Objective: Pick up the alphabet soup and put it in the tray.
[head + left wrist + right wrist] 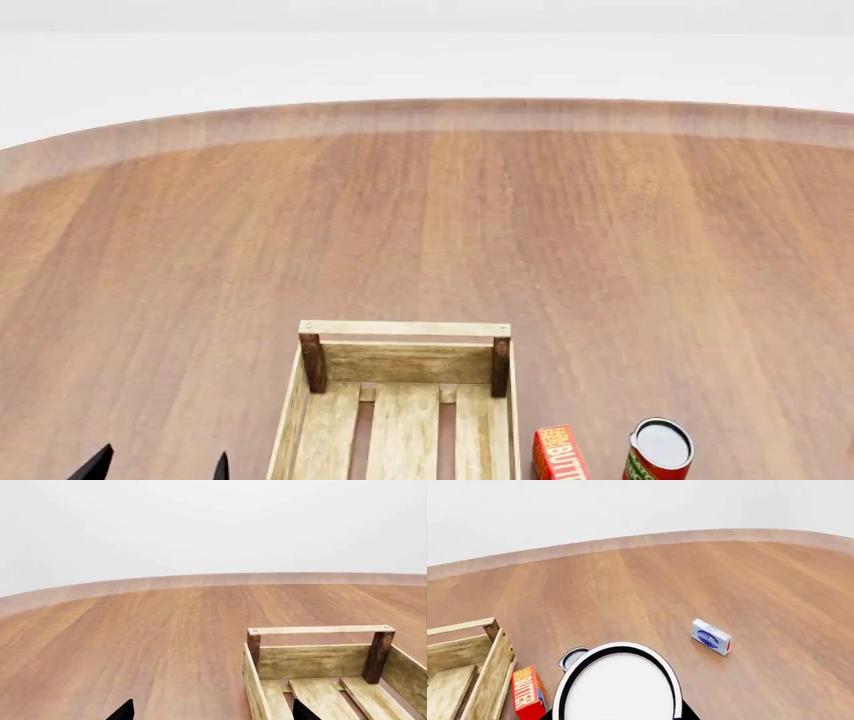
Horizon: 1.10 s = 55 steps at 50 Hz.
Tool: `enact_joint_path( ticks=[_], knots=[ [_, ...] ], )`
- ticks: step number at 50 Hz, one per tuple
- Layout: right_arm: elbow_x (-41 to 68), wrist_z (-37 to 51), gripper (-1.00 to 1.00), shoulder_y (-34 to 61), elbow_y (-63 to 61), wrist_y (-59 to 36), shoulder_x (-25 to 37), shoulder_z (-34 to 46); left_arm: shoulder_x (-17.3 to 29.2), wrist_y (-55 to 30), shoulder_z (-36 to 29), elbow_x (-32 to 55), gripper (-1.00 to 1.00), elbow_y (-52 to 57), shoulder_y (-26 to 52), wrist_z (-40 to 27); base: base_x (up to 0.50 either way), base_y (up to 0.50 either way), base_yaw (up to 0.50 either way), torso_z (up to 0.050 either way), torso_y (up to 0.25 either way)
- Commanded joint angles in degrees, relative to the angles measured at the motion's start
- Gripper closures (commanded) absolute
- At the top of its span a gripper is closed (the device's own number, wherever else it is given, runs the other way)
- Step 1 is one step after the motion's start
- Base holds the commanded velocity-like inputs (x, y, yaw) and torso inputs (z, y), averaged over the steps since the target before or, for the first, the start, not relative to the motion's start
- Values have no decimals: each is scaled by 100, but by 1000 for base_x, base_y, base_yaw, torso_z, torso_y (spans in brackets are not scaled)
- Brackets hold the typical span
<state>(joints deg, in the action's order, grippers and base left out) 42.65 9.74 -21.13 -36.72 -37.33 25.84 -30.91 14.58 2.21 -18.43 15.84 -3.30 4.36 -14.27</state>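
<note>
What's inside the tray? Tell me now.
Only bare slats show inside the tray; nothing lies on them. Its near end falls outside every view.

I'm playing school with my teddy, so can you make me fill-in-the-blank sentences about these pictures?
The tray is made of ____.
The red box beside it has the word ____ on it.
The left tool is ____.
Missing words: wood; butter; open.
</note>
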Motion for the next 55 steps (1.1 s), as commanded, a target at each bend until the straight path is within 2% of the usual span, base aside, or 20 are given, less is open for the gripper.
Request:
enact_joint_path(
  ticks=[1, 10, 22, 31, 55],
  knots=[
    [14, 105, 100, 208, -749, -189, 96, 346, 31, -29, -31, -12, -100, 85, -17, -58, 0, 0, 0, 0, 0],
    [36, 226, 100, 535, -995, -367, 153, 783, 64, -35, -69, -34, -100, 157, -62, -92, 0, 0, 0, 0, 1],
    [110, 373, 100, 1522, -962, -788, 277, 1617, 94, -50, -83, -5, -100, 237, -78, -124, 0, 0, 0, 0, 0],
    [-115, 254, 100, 2263, -499, -844, 142, 2418, 101, -27, -81, 26, -100, 204, -70, -132, 0, 0, 0, 0, 1],
    [-738, -253, 100, 3504, 973, -586, -365, 3845, 124, -21, -120, 69, -100, 190, -38, -160, 0, 0, 0, 1, 0]
  ],
)
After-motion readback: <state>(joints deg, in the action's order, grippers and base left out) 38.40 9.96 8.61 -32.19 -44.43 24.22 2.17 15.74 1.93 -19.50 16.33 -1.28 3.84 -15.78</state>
